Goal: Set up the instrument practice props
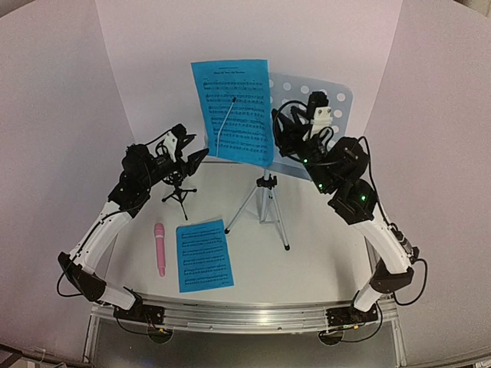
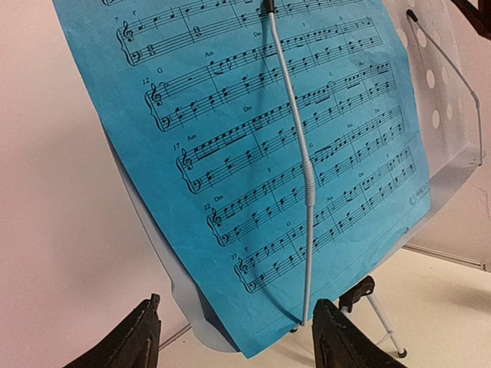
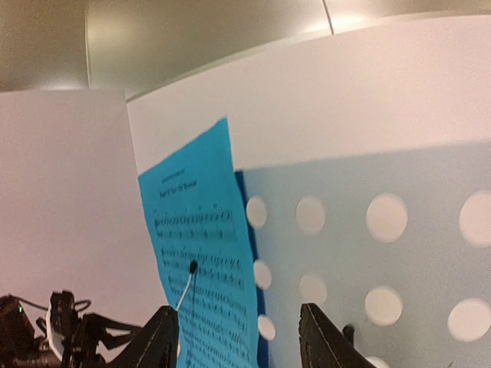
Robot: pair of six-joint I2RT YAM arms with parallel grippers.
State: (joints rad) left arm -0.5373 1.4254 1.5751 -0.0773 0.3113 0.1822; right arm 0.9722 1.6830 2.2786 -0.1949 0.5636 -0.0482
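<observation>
page [image 1: 232, 111] on stand desk [image 1: 345, 93], microphone [image 1: 159, 248] lying flat

Blue black-printed sheet music [image 1: 249, 115]; pale-blue perforated desk [image 3: 349, 257]; pink microphone [image 1: 159, 249]; black mount [image 1: 179, 188].

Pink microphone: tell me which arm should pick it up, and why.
Left, probably. The pink microphone lies beside the left arm, near the black tripod mount; the right gripper is up at the music-stand desk.

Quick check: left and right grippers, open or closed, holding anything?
Left gripper: open, holding nothing.
Right gripper: open, holding nothing.
</observation>
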